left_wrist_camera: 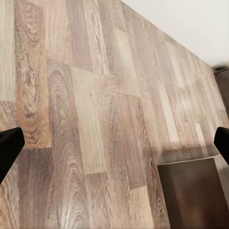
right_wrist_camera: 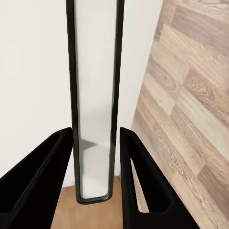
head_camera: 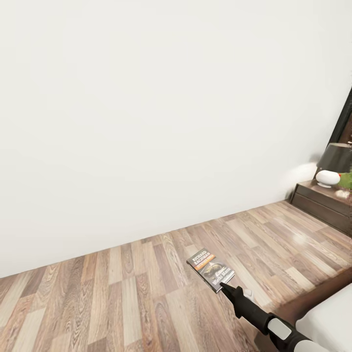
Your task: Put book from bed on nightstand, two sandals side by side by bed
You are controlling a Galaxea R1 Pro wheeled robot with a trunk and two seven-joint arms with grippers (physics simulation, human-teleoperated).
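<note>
The book (head_camera: 211,270), dark-covered with an orange-and-white title band, hangs above the wood-plank floor with my right gripper (head_camera: 226,287) shut on its near edge. In the right wrist view the book (right_wrist_camera: 95,95) appears edge-on, a thin white strip with dark borders, clamped between the two black fingers (right_wrist_camera: 47,176). My left gripper (left_wrist_camera: 114,143) is open, with fingertips (left_wrist_camera: 9,143) at the picture's sides and nothing between them. The nightstand (head_camera: 320,205) stands against the wall at the far right. The bed's grey mattress corner (head_camera: 330,318) and brown frame (head_camera: 308,299) lie at the lower right. The sandals are out of view.
A black-shaded lamp with a white base (head_camera: 335,166) stands on the nightstand. A plain white wall (head_camera: 146,122) runs behind the plank floor (head_camera: 122,298). A dark brown furniture corner (left_wrist_camera: 191,191) lies below the left gripper.
</note>
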